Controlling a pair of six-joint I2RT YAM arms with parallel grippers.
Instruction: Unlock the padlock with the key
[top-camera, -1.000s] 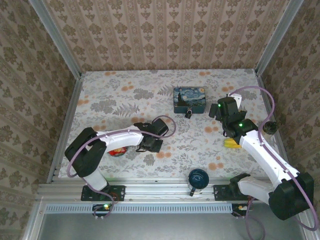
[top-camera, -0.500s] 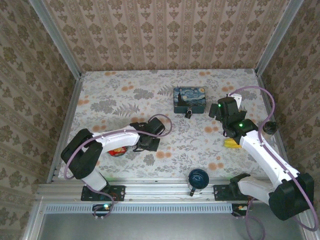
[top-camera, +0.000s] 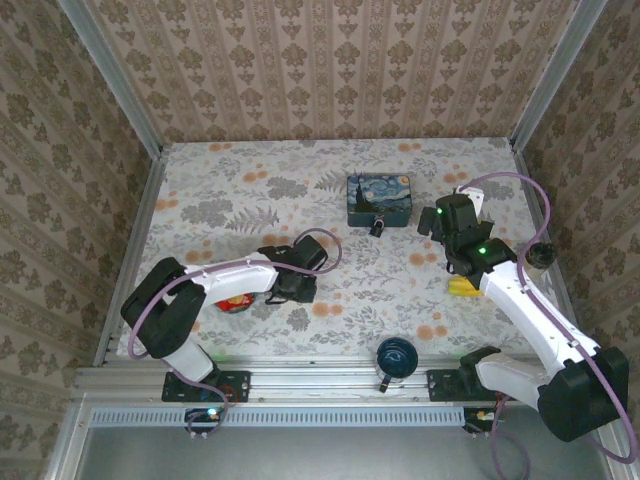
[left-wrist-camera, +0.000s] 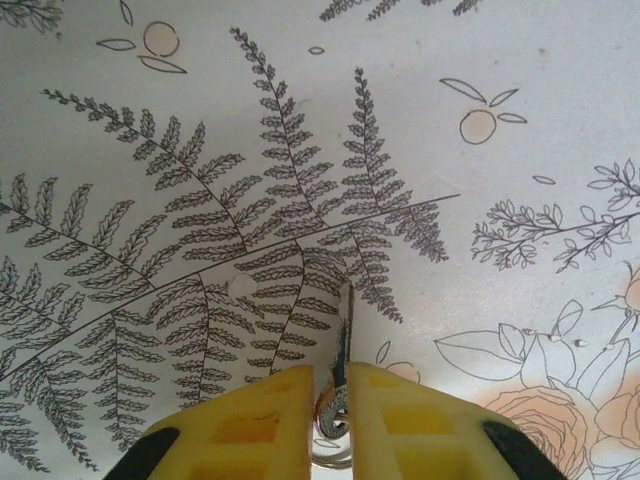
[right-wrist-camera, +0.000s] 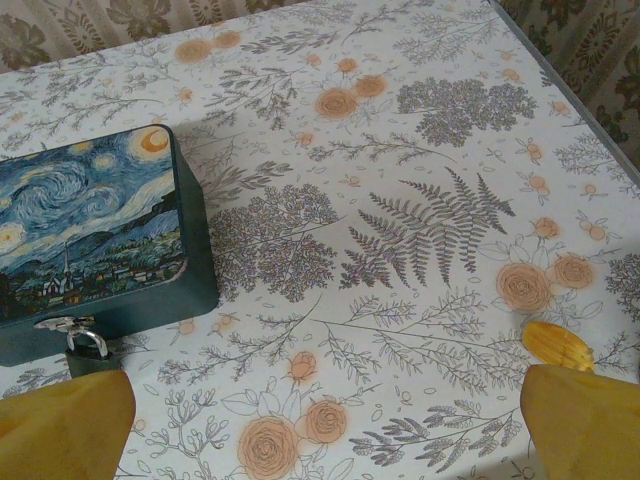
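left gripper (left-wrist-camera: 331, 378) narrow round thin key (left-wrist-camera: 344, 320), clamp unclear | right gripper (right-wrist-camera: 320, 430) wide, empty | padlock (right-wrist-camera: 88, 350) likely light, rigid, loose on starry-night tin (right-wrist-camera: 90, 230): you'd pinch its body

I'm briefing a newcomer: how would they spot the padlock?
Find the blue starry-night tin at the far middle of the table. The padlock hangs at its near side: tiny, dark-bodied, with a thin silvery shackle, far smaller than the painted tin.

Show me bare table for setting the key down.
Free: far left, from the table edge to the tin box; the middle, between padlock and mug. Crowded: near the left hand and red object; near the right hand and yellow object.
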